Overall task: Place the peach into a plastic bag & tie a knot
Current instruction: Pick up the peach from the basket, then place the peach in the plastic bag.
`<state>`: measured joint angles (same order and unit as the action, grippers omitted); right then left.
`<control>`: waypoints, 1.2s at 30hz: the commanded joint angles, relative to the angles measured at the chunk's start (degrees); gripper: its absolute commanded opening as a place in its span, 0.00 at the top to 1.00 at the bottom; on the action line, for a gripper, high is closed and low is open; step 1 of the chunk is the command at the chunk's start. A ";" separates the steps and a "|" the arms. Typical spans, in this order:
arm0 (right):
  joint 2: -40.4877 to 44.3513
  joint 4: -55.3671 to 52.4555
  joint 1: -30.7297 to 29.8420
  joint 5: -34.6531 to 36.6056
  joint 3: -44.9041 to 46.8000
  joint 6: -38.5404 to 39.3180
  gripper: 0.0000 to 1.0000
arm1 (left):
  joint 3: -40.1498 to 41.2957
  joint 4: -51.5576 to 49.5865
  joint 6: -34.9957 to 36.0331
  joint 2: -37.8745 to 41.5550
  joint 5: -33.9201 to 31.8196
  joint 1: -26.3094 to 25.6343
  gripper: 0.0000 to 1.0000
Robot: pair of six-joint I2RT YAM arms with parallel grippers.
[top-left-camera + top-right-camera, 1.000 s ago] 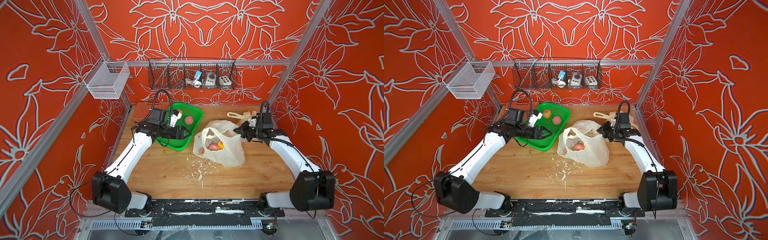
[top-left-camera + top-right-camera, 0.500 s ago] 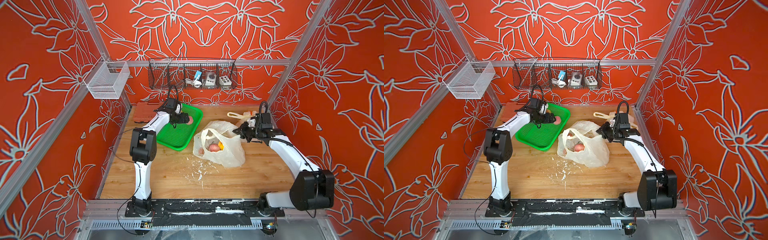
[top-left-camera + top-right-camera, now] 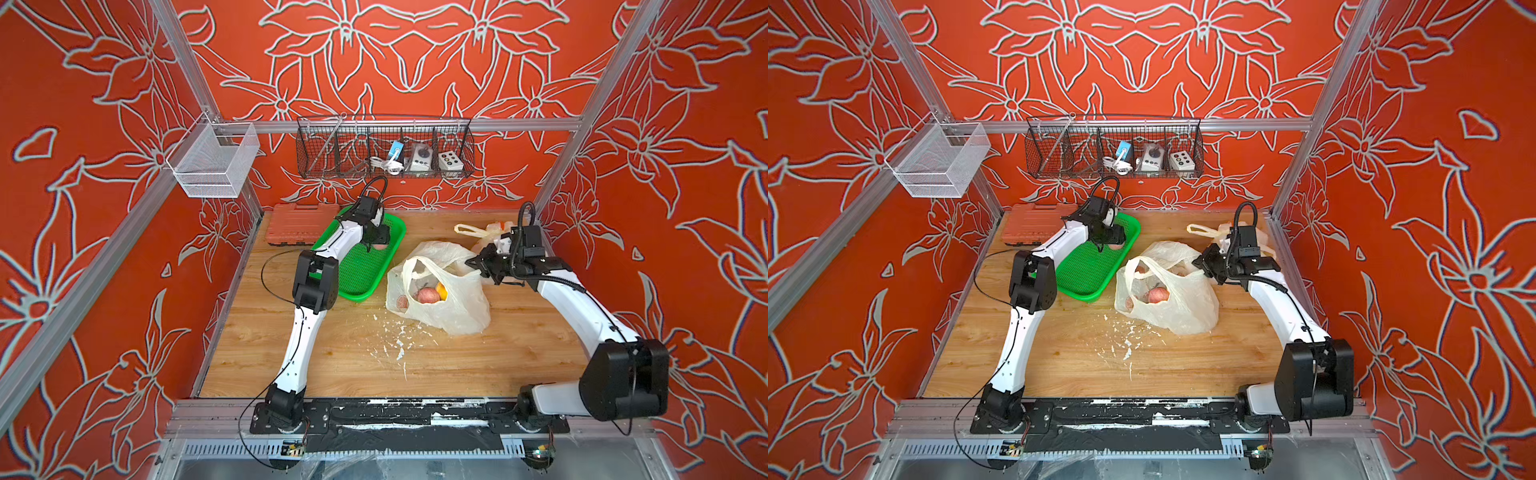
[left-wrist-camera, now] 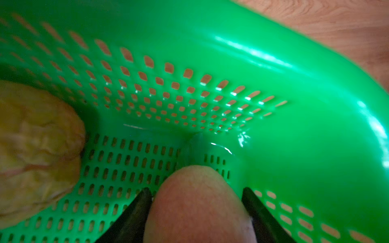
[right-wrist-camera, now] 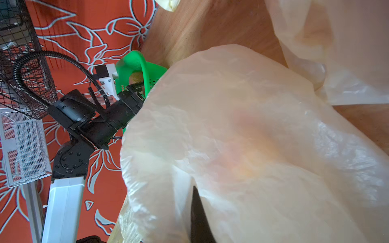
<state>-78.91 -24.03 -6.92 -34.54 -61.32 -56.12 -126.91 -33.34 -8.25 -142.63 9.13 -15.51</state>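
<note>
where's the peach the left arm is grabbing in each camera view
In a top view: the peach, far corner of the green tray, under the left gripper.
In a top view: the peach, same corner.
Left wrist: low centre, between the fingers.
Right wrist: cannot tell; the left gripper blocks that corner.
Shared landmark: the green tray.

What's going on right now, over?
Left gripper closing on peach in green tray. Right gripper shut on bag, mouth open. Yellow fruit beside peach, not touching.

Peach [image 4: 195,206] runs off-frame — right gripper [image 5: 196,206] has one finger (behind plastic bag [image 5: 252,147]) hidden
</note>
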 commanded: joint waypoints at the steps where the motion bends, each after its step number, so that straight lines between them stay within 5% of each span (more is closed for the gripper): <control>1: 0.50 -0.66 -0.37 0.88 -1.46 0.59 1.00 | 3.43 -0.98 0.14 7.01 0.48 0.21 0.50; 5: 0.95 -0.23 -0.33 0.80 -1.08 0.34 1.00 | 13.97 -0.47 -1.77 20.89 4.23 0.38 0.49; 12: 1.05 0.12 -0.33 0.27 -1.43 0.24 1.00 | 52.34 7.06 -11.13 54.99 13.72 -0.39 0.47; 17: 0.60 0.44 -0.77 0.09 -2.46 -0.14 1.00 | 67.23 12.79 -19.66 68.16 18.36 -4.47 0.48; 25: 1.90 0.04 -2.48 1.23 -2.19 -0.74 1.00 | 80.38 41.76 -29.98 65.00 16.23 -12.08 0.47; 31: 2.60 0.22 -3.97 1.67 -0.25 -1.75 1.00 | 77.37 59.11 -33.23 54.47 18.96 -13.56 0.41; 36: 2.46 1.93 -4.46 1.66 1.29 -3.21 1.00 | 69.11 58.69 -31.06 48.02 19.44 -17.82 0.28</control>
<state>-77.38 -23.46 -10.96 -34.06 -61.08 -57.80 -53.82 19.46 -39.99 -93.01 27.05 -31.31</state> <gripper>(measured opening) 0.050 0.711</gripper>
